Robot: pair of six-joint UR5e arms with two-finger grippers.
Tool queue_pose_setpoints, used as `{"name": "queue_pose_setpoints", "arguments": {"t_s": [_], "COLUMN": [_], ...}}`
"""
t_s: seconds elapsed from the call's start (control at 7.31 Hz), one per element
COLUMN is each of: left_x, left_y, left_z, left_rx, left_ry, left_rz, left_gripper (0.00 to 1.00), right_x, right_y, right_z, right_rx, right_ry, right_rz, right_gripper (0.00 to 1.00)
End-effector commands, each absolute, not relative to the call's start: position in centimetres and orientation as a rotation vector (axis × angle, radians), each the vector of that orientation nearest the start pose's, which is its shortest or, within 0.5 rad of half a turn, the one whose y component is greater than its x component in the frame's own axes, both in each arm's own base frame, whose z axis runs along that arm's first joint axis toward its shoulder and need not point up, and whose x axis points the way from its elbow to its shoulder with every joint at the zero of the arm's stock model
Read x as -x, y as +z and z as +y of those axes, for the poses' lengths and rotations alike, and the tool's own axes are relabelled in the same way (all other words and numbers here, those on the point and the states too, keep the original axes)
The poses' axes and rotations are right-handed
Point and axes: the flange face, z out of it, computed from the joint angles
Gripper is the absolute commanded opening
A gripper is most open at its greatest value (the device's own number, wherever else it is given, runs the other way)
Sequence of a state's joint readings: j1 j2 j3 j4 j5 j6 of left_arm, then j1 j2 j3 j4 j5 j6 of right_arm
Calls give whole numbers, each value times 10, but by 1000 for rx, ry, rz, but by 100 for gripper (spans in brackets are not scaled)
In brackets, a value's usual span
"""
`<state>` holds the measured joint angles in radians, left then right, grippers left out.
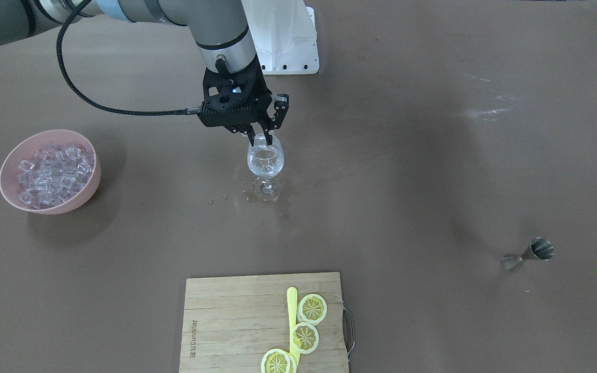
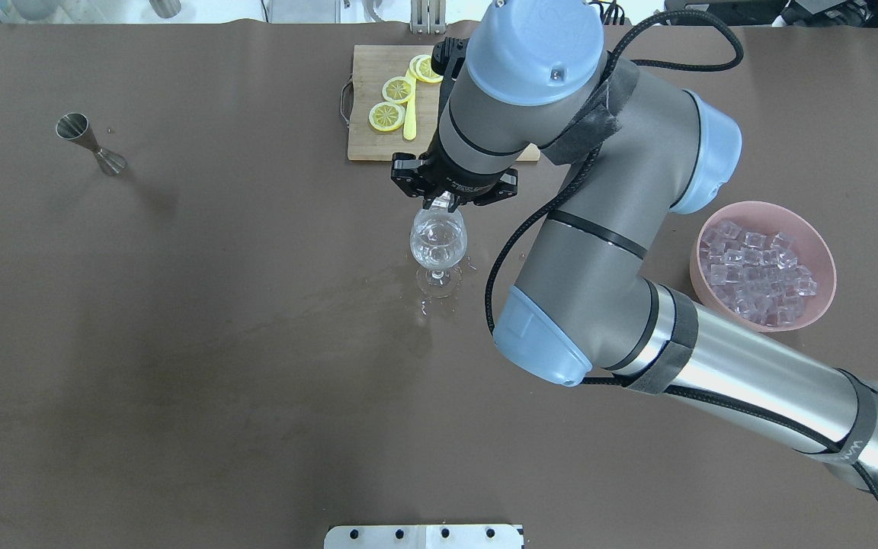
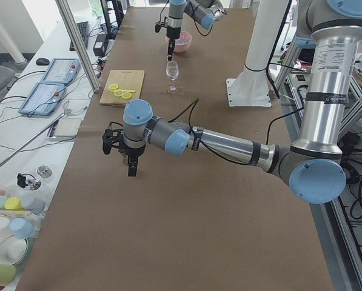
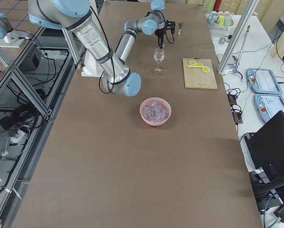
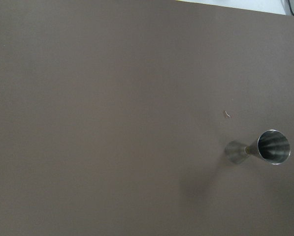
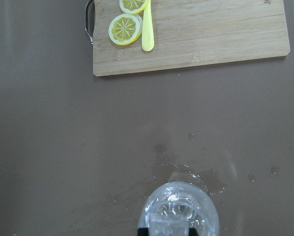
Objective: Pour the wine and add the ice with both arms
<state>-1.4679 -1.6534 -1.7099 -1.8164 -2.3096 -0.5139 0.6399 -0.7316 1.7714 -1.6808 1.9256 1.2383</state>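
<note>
A clear stemmed glass [image 1: 266,161] stands mid-table with a little clear wine [image 2: 437,245] in its bowl. My right gripper [image 1: 260,135] hangs just over the glass rim, shut on one ice cube [image 1: 260,141]. The cube also shows between the fingertips in the right wrist view [image 6: 169,228], over the glass [image 6: 182,210]. A pink bowl [image 1: 82,192] heaped with ice cubes [image 1: 52,171] sits to the robot's right. My left gripper [image 3: 131,168] shows only in the exterior left view, high over the table near a steel jigger [image 5: 266,149]. I cannot tell if it is open or shut.
A wooden cutting board [image 1: 226,316] with lemon slices [image 1: 312,309] and a yellow knife [image 1: 292,305] lies at the operators' edge. The jigger [image 1: 529,255] stands upright far on the robot's left. Droplets wet the table around the glass foot [image 2: 424,306].
</note>
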Motion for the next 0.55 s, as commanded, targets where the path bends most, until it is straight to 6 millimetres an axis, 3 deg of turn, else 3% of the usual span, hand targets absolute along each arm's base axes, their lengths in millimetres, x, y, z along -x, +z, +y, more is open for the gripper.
{"name": "queue_pose_setpoints", "arguments": {"t_s": [0.0,0.14,0.27,0.41], "left_x": [11,11,10,16], "left_y": [520,521,519,514], "left_z": [-543,-543,-544,-548], "left_rx": [-207,-205,-209,-212], "left_ry": [-213,-213,-213,-224], "left_rz": [826,827,829,829], "left_gripper": [98,98,98,98], "right_x": [462,461,430,367], "right_y": [89,93,105,152], "right_z": [-466,-466,-477,-488], "right_rx": [-160,-161,-151,-154], "right_ry": [116,107,130,82], "right_rz": [-956,-952,-960,-954], "right_gripper": [100,100,100,100]}}
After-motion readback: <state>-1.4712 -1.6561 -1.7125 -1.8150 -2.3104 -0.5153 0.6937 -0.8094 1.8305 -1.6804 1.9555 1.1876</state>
